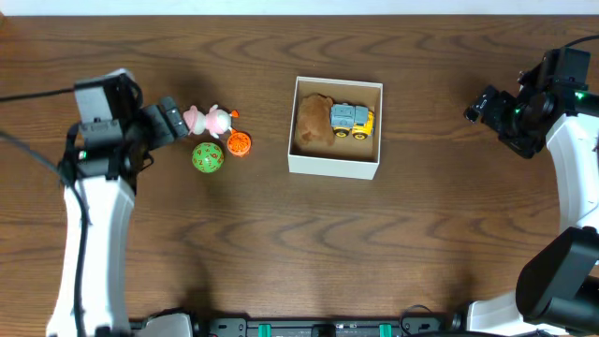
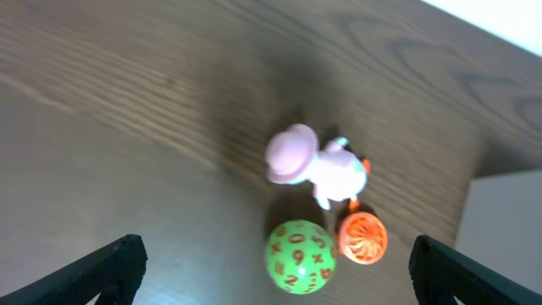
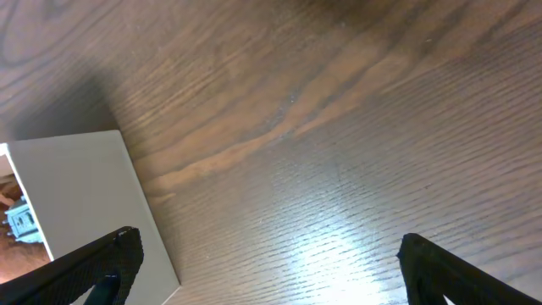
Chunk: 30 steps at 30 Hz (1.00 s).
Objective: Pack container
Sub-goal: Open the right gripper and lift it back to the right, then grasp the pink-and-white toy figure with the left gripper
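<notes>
The container (image 1: 333, 165), a square white-walled box with a tan inside, sits mid-table and holds a brown toy (image 1: 313, 122) and a blue and yellow toy truck (image 1: 351, 120). Left of it lie a pink and white figure (image 1: 208, 120), a green numbered ball (image 1: 207, 157) and a small orange ball (image 1: 239, 144). My left gripper (image 1: 173, 120) is open just left of the pink figure. In the left wrist view the figure (image 2: 313, 163), green ball (image 2: 299, 257) and orange ball (image 2: 362, 238) lie between the open fingers (image 2: 275, 267). My right gripper (image 1: 483, 103) is open and empty, right of the container (image 3: 76, 195).
The wooden table (image 1: 299, 243) stretches round the box. The arm bases stand at the front left and front right corners.
</notes>
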Motion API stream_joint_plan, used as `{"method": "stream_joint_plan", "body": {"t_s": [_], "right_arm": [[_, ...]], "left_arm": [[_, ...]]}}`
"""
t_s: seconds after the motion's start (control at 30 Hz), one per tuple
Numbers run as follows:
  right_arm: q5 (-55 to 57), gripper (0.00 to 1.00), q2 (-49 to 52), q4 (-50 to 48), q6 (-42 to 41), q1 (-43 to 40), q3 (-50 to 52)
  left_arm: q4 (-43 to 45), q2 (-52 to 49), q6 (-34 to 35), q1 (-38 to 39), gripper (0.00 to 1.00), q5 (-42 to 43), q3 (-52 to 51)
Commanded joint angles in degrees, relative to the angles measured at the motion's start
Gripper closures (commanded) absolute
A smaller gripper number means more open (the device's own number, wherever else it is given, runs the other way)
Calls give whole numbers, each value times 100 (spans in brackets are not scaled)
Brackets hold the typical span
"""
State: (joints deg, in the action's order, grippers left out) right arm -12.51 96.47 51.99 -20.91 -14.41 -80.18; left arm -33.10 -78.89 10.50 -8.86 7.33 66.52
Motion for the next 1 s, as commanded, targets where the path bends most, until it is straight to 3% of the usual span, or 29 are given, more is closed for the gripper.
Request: {"method": "stream_joint_plan", "body": {"t_s": [0.0,0.37,0.97], "right_arm": [[-74,1,-120,-9,-114,-15,-68],[81,1,-120,177,-107,-15,-63],[337,1,-120,310,-111,-15,-61]], "left_arm": [[-28,-754,-315,-17,1,774,369],[-675,-3051,-1394,-24,5,931,2173],[-623,-4297,-1423,-131,21,1032,2234]]}}
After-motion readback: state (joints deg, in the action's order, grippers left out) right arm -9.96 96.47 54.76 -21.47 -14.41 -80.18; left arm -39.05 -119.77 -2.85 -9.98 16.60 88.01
